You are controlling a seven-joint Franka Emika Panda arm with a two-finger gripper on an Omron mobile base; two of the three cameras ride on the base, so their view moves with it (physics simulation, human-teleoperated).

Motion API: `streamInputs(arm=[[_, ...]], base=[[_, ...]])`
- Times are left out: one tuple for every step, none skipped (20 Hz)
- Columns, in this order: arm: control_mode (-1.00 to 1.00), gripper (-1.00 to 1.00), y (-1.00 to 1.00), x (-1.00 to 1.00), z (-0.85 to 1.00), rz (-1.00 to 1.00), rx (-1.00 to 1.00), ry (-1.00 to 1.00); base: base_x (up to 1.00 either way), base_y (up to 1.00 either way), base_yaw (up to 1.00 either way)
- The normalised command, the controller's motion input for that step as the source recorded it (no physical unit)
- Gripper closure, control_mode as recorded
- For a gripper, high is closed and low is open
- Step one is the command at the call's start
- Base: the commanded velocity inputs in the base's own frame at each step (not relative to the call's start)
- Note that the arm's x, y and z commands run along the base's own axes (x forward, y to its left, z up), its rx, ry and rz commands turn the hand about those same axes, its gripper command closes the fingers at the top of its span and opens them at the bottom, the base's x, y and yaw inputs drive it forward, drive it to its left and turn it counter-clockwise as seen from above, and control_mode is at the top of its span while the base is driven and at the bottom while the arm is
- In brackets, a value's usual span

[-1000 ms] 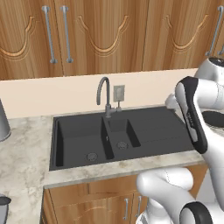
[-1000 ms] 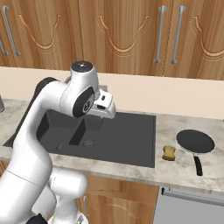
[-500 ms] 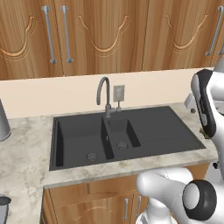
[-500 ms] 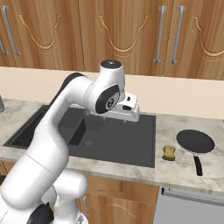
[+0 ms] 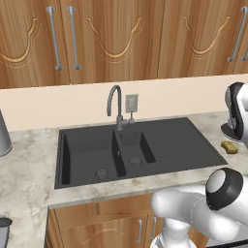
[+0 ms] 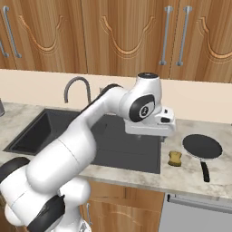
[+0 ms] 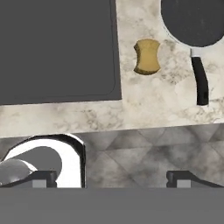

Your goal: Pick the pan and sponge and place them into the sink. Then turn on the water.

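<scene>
The dark round pan (image 6: 202,147) lies on the marble counter right of the black sink (image 6: 31,131), its short handle (image 6: 205,171) pointing toward the counter's front edge. A small yellow-tan sponge (image 6: 174,158) rests between the pan and the sink's right edge. In the hand view the sponge (image 7: 147,57) and pan (image 7: 194,22) sit at the upper right, with the sink's drainboard (image 7: 57,48) at the upper left. My gripper (image 7: 113,180) is open and holds nothing, hovering above the sink's right end, just left of the sponge. No water runs from the grey faucet (image 5: 115,104).
Wooden wall cabinets with metal handles hang above the counter. An outlet plate (image 5: 131,102) sits beside the faucet. A grey vessel (image 5: 2,140) stands on the far-left counter. A dishwasher front (image 6: 199,213) lies below the pan. The counter's front edge runs close behind the hand.
My arm has swung rightward from over the sink's basins to its right end, bringing the hand close to the sponge and pan. Pan and sponge have not moved.
</scene>
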Motion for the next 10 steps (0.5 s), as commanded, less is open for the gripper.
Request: streamInputs(arm=[[-1.0,-1.0,-0.81,0.0,-0.7,-0.06,-0.28,0.1],[-1.0,-1.0,-0.91,0.0,-0.66,-0.07,-0.25,0.06],[-1.0,-1.0,-0.91,0.0,-0.71,-0.08,-0.23,0.02],[-1.0,-1.0,-0.96,0.0,-0.76,-0.1,-0.21,0.0],[-1.0,-1.0,-1.0,0.0,-0.76,-0.11,-0.16,0.0],[-1.0,-1.0,-0.99,0.0,-0.71,-0.12,-0.12,0.0],[-1.0,-1.0,-0.91,0.0,-0.72,-0.14,-0.11,0.0],[-1.0,-1.0,-0.88,0.0,-0.67,-0.13,-0.07,0.0],[-1.0,-1.0,-0.84,0.0,-0.54,-0.1,-0.01,0.04],[-1.0,-1.0,-0.82,0.0,-0.39,-0.06,0.0,0.05]], base=[[0.0,0.0,0.0],[0.0,0.0,0.0],[0.0,0.0,0.0],[0.0,0.0,0.0],[0.0,0.0,0.0],[0.0,0.0,0.0],[0.0,0.0,0.0],[0.0,0.0,0.0],[0.0,0.0,0.0],[0.0,0.0,0.0]])
